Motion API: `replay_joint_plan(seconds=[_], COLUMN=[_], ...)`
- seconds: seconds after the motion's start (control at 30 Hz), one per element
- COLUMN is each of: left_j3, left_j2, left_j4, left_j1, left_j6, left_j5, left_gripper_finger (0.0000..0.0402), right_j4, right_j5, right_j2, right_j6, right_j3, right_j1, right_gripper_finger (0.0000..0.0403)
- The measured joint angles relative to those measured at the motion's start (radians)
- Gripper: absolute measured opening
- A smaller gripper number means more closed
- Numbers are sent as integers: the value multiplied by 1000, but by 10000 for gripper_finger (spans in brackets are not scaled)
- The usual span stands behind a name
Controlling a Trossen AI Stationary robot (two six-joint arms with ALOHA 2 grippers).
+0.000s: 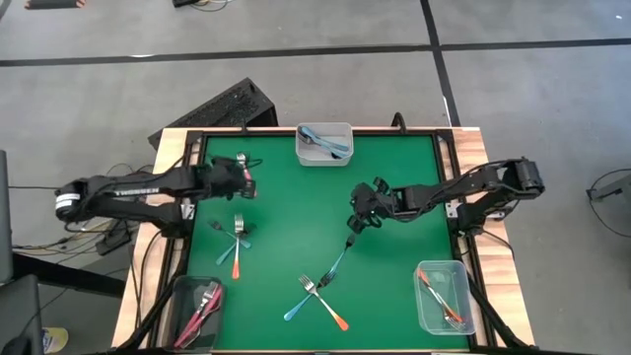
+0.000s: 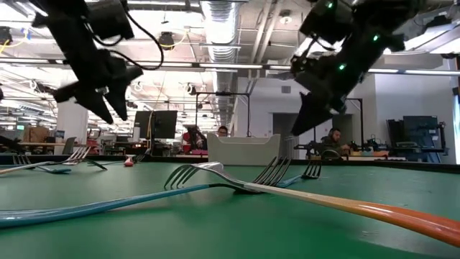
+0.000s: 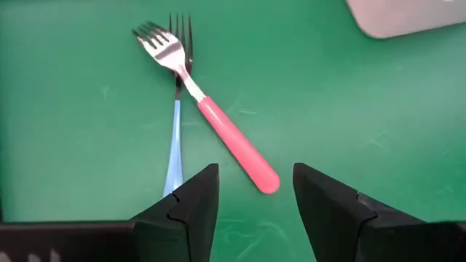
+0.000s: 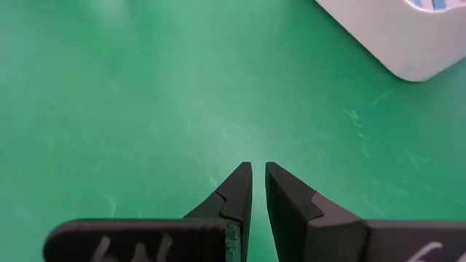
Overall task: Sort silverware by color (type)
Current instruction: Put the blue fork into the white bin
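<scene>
Left wrist view: left hand (image 3: 255,193) spread over pink fork (image 3: 218,120).

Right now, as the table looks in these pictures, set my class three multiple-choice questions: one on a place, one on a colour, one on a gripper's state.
1. Seen from above, where is the container holding blue forks?
A. Middle of the mat's top edge
B. Bottom left corner
C. Bottom right corner

2. What colour is the handle of the fork crossing a blue one just ahead of the left gripper?
A. Orange
B. Green
C. Pink

3. What is the left gripper's state?
A. Shut on a fork
B. Open and empty
C. Shut and empty

Answers:
1 A: the container with blue forks sits at the top edge's middle.
2 C: the fork lying over the blue one has a pink handle.
3 B: the left gripper shows a wide gap with nothing held between its fingers.
</scene>
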Motion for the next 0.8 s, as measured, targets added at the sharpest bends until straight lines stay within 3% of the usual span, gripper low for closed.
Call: replay_joint_plan(seconds=[0.37, 0.8], left_j3=[-1, -1], left_j2=[241, 388], left_j4=[112, 301], left_j1=[180, 208], left_j6=[42, 106], left_j5=[63, 137], left_gripper_finger=[163, 163], right_j4=[20, 22], right_j5=[-3, -3], right_j2=[8, 8], right_j6=[6, 4], right_j3=[-15, -15], right_j1=[-7, -7], right_gripper_finger=[68, 68])
